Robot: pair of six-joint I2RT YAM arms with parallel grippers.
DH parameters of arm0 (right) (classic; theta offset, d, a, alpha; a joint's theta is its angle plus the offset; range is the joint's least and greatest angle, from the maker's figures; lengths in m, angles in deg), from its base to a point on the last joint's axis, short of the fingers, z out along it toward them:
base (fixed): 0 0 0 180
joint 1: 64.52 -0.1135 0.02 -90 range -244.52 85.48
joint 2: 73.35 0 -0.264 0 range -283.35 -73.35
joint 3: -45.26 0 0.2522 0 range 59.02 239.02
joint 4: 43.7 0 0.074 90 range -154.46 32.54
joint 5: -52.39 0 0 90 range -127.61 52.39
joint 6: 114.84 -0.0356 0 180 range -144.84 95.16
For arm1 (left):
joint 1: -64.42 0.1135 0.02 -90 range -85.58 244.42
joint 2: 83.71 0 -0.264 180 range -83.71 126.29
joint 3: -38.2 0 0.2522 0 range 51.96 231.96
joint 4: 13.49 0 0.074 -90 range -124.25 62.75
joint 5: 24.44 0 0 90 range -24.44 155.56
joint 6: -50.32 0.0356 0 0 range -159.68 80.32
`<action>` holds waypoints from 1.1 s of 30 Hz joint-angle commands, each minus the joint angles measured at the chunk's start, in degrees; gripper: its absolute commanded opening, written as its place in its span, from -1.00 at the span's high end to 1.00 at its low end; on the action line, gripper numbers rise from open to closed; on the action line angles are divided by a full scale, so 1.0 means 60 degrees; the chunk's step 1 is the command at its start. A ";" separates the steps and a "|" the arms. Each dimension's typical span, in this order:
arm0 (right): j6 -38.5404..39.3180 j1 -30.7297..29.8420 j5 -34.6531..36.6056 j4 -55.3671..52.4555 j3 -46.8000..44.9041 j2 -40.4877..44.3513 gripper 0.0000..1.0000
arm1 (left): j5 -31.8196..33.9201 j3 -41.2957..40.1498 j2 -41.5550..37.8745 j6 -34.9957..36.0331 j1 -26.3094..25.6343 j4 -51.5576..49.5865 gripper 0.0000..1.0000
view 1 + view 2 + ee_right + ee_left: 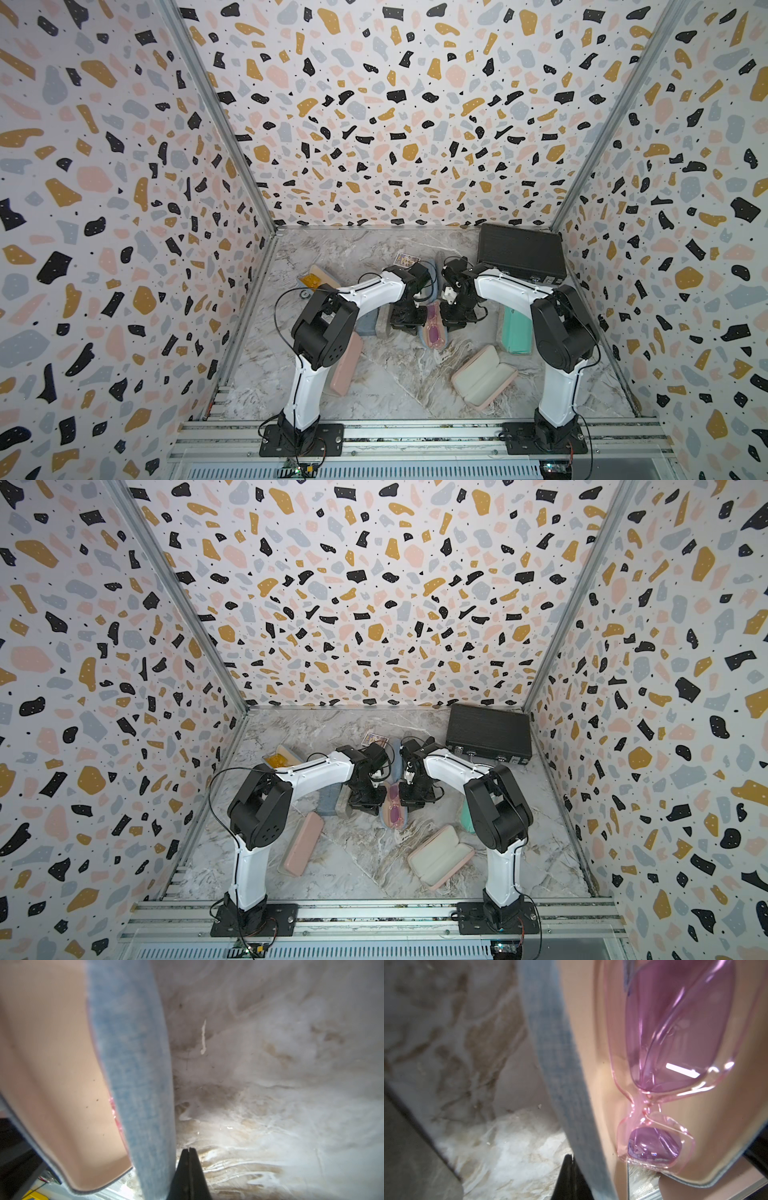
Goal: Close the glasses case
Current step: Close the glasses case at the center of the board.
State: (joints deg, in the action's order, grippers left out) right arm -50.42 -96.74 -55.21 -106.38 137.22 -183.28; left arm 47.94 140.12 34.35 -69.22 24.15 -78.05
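The glasses case point(424, 342), blue fabric outside and tan inside, lies open near the middle of the marble table point(395, 386), between the two arms in both top views. Pink glasses point(435, 329) with purple lenses rest in its tray. In the left wrist view they fill the right half of the frame, and the case's blue wall runs from the top centre down to the bottom.

The left gripper point(569, 1164) has its jaws pressed together and holds nothing. Its black tip sits at the bottom centre of that frame, just beside the outer blue wall. The right gripper point(188, 1159) is likewise closed and empty, at the bottom centre of its wrist view, just beside the opposite blue wall. Whether either tip touches the fabric cannot be told.

Around them in a top view lie an open pink case point(484, 376) at lower right, a shut pink case point(347, 365) at lower left, a teal case point(515, 332) at right, and a black box point(519, 253) at upper right.
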 commanded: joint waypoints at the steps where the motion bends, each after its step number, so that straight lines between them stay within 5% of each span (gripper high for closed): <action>1: 0.0386 -0.0143 -0.0538 -0.0283 0.0407 0.0092 0.97 | -0.0109 0.0400 0.0088 0.0192 -0.0098 -0.0222 1.00; 33: 0.1148 -0.0576 -0.1710 -0.0898 0.1367 -0.0414 0.94 | -0.0006 0.1288 0.0157 0.0552 -0.0660 -0.0502 1.00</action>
State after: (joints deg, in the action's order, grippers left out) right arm -44.85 -98.45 -60.42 -114.10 141.96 -186.03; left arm 51.63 144.80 34.72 -67.39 22.55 -85.11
